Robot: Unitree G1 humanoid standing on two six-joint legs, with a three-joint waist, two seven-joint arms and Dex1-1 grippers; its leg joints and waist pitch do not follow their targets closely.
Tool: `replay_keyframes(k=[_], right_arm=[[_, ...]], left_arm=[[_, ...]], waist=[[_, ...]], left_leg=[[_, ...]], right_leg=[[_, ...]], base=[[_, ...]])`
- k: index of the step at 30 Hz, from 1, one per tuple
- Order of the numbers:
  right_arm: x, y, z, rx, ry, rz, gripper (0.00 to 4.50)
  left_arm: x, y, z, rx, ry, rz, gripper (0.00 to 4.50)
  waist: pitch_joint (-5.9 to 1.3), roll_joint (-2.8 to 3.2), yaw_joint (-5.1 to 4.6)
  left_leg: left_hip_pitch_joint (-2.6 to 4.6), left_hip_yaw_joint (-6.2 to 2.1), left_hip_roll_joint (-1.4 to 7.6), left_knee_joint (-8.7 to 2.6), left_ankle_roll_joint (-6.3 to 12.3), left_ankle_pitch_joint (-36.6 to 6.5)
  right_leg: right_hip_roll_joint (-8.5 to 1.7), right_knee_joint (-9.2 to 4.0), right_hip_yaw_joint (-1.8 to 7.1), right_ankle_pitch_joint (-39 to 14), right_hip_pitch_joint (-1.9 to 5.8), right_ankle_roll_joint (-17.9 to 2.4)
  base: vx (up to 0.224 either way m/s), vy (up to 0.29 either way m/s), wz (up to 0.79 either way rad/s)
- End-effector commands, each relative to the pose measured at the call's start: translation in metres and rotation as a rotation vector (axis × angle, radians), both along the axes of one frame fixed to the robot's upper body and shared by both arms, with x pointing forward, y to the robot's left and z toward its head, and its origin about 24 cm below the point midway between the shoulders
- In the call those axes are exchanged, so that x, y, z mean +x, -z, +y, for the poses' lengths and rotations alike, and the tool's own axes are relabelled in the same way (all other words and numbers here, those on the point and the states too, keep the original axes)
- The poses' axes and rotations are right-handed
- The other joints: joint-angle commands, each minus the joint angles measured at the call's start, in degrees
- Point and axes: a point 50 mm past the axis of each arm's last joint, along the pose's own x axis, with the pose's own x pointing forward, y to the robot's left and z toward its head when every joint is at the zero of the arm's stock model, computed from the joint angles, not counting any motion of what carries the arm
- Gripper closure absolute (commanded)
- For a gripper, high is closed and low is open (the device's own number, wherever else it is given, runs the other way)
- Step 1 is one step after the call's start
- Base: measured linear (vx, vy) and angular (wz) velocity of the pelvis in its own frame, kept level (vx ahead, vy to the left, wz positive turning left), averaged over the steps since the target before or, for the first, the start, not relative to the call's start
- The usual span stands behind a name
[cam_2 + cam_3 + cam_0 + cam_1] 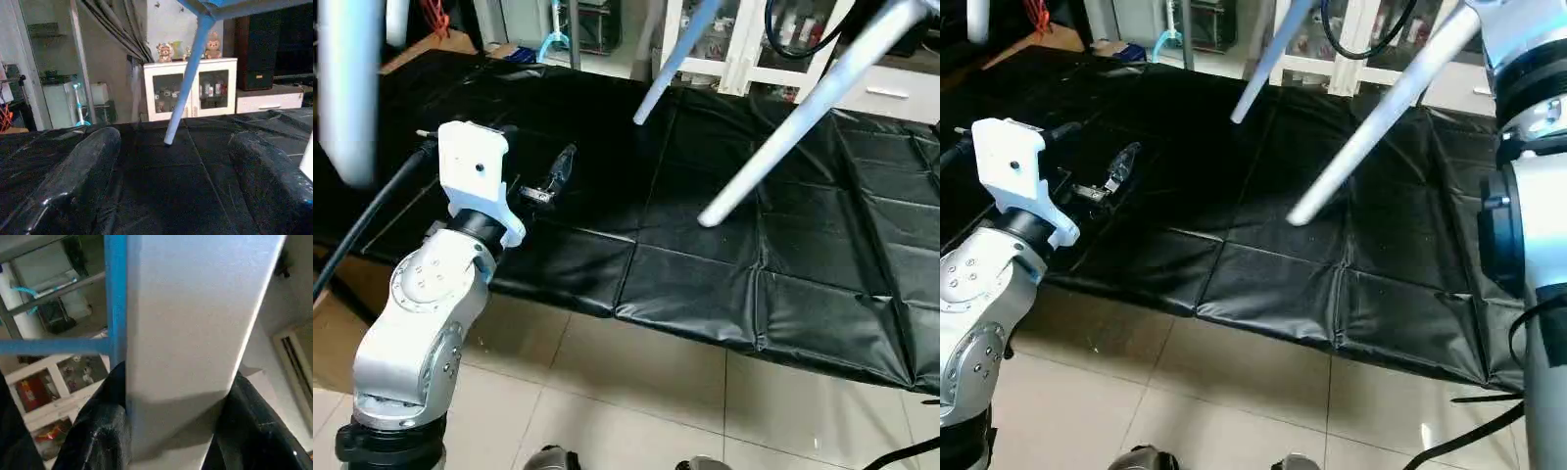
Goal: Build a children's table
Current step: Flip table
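Note:
The children's table hangs in the air above the black mat. Two of its white legs slant down over the mat, and a third leg shows blurred at the near left. The underside edge of the table top appears in the left wrist view. My right gripper is shut on a white table leg, one black finger on each side. My left gripper is open low over the mat's left part, holding nothing and apart from the legs.
The black padded mat covers a raised work table, with beige tiles in front of it. A white glass-door cabinet and a white drawer unit stand behind the mat. A black cable runs along my left arm.

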Motion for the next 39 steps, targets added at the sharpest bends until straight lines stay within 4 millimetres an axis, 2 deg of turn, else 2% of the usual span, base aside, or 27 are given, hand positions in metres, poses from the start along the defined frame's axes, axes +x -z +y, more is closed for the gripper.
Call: replay_keyframes(k=[1,4,6,8,13,18,19,20,23,24,26,28,29,32,35,36,37,39], right_arm=[[-0.006,-0.014,-0.012,-0.015,0.054,-0.053,2.66],[-0.006,-0.012,-0.014,-0.051,0.087,-0.043,2.68],[-0.005,-0.01,-0.015,-0.061,0.097,-0.035,2.69],[-0.003,-0.005,-0.018,-0.08,0.119,-0.016,2.69],[-0.001,0.003,-0.022,-0.073,0.141,0.007,2.69],[0.003,0.016,-0.028,-0.071,0.186,0.055,2.69],[0.004,0.023,-0.028,-0.057,0.185,0.075,2.69],[0.005,0.024,-0.028,-0.056,0.183,0.078,2.69],[0.009,0.041,-0.025,-0.053,0.169,0.12,2.7],[0.012,0.054,-0.023,-0.045,0.16,0.152,2.7],[0.015,0.071,-0.024,-0.023,0.162,0.18,2.7],[0.016,0.079,-0.025,0.005,0.165,0.188,2.7],[0.017,0.084,-0.023,0.016,0.159,0.195,2.71],[0.018,0.088,-0.02,0.018,0.15,0.201,2.71],[0.018,0.084,-0.015,0.0,0.139,0.203,2.71],[0.018,0.082,-0.015,-0.01,0.139,0.207,2.71],[0.018,0.08,-0.013,-0.027,0.138,0.217,2.72],[0.018,0.077,-0.011,-0.046,0.133,0.215,2.72]], left_arm=[[-0.001,-0.002,-0.001,0.001,0.001,-0.012,0.5],[-0.002,-0.002,-0.001,-0.001,0.006,-0.012,0.5],[-0.002,-0.002,-0.002,-0.001,0.008,-0.013,0.5],[-0.002,-0.004,-0.003,-0.005,0.017,-0.02,0.5],[-0.003,-0.005,-0.005,-0.008,0.029,-0.026,0.5],[-0.003,-0.005,-0.008,-0.022,0.067,-0.028,0.5],[-0.003,-0.005,-0.009,-0.03,0.08,-0.032,0.5],[-0.003,-0.005,-0.009,-0.03,0.08,-0.033,0.5],[0.001,-0.005,-0.003,-0.02,0.062,-0.032,0.5],[0.006,-0.004,0.004,0.004,0.024,-0.024,0.5],[0.013,-0.004,0.016,0.045,-0.029,-0.02,0.5],[0.016,-0.005,0.022,0.065,-0.038,-0.018,0.5],[0.019,-0.007,0.027,0.083,-0.027,-0.02,0.5],[0.023,-0.011,0.033,0.091,-0.016,-0.026,0.5],[0.034,-0.016,0.042,0.142,-0.002,-0.027,0.5],[0.038,-0.016,0.044,0.161,0.007,-0.026,0.5],[0.043,-0.017,0.046,0.178,0.026,-0.026,0.5],[0.048,-0.02,0.046,0.193,0.042,-0.035,0.5]], waist=[[-4.65,-0.02,-0.73],[-4.6,-0.16,-0.79],[-4.62,-0.1,-0.59],[-4.61,-0.16,-0.67],[-4.74,-0.16,-0.79],[-4.78,-0.14,-0.83],[-4.83,0.12,-0.79],[-4.81,0.05,-0.85],[-4.6,-0.05,-0.87],[-4.48,0.23,-0.95],[-4.26,0.26,-1.17],[-4.15,0.44,-1.59],[-4.0,0.59,-1.64],[-4.31,0.5,-2.11],[-4.48,0.64,-2.66],[-4.51,1.12,-2.74],[-4.55,0.97,-2.86],[-4.5,1.08,-2.9]], left_leg=[[2.99,-1.38,1.85,-4.87,-2.78,-23.48],[2.9,-1.37,1.87,-4.81,-2.63,-23.73],[3.4,-1.19,1.86,-4.56,-2.59,-24.29],[3.05,-1.34,1.88,-4.73,-2.68,-23.65],[2.77,-1.48,1.83,-4.71,-2.64,-22.2],[2.73,-1.35,1.78,-4.58,-1.96,-20.44],[2.78,-1.39,1.78,-4.59,-2.1,-20.3],[2.76,-1.38,1.77,-4.63,-2.13,-20.39],[2.92,-1.37,1.79,-4.72,-2.45,-22.24],[3.18,-1.43,1.78,-4.86,-3.15,-24.23],[3.59,-1.6,1.69,-5.03,-4.47,-27.98],[4.3,-2.13,1.72,-5.37,-6.99,-33.61],[4.81,-2.33,1.72,-5.46,-7.77,-36.55],[5.05,-2.62,1.66,-5.64,-8.1,-38.48],[4.97,-2.79,1.65,-5.75,-8.01,-38.93],[5.03,-2.83,1.62,-5.8,-8.05,-39.15],[4.97,-2.84,1.59,-5.78,-7.96,-39.16],[5.12,-2.85,1.61,-5.82,-8.01,-39.93]], right_leg=[[-0.39,-3.71,0.24,-14.07,1.57,-9.1],[-0.51,-3.79,0.33,-14.61,1.55,-8.8],[-0.39,-3.98,0.45,-15.34,1.1,-8.84],[-0.38,-3.78,0.37,-14.75,1.41,-8.85],[-0.42,-3.45,0.31,-12.7,1.77,-9.03],[-0.44,-3.38,0.37,-10.98,1.92,-9.89],[-0.41,-3.28,0.35,-10.57,1.96,-10.06],[-0.38,-3.33,0.33,-10.45,2.0,-10.08],[-0.41,-3.63,0.34,-12.61,1.79,-9.54],[-0.3,-3.75,0.31,-14.76,1.55,-8.94],[-0.2,-4.18,0.27,-18.5,1.09,-7.79],[-0.14,-4.63,-0.03,-22.8,0.76,-6.29],[-0.1,-5.03,-0.2,-24.5,0.35,-5.87],[-0.02,-4.95,-0.34,-24.18,0.36,-5.73],[-0.05,-4.75,-0.5,-22.48,0.56,-6.6],[-0.09,-4.66,-0.45,-22.07,0.55,-6.96],[-0.1,-4.71,-0.48,-21.72,0.61,-7.31],[-0.19,-4.8,-0.5,-22.24,0.53,-7.54]], base=[[0.0,0.0,0.0],[0.0,0.0,0.0],[0.0,0.0,0.0],[0.0,0.0,0.0],[0.0,0.0,0.0],[0.0,0.0,0.0],[0.0,0.0,0.0],[0.0,0.0,0.0],[0.0,0.0,0.0],[0.0,0.0,0.0],[0.0,0.0,0.0],[0.0,0.0,0.0],[0.0,0.0,0.0],[0.0,0.0,0.0],[0.0,0.0,0.0],[0.0,0.0,0.0],[0.0,0.0,0.0],[0.0,0.0,0.0]])
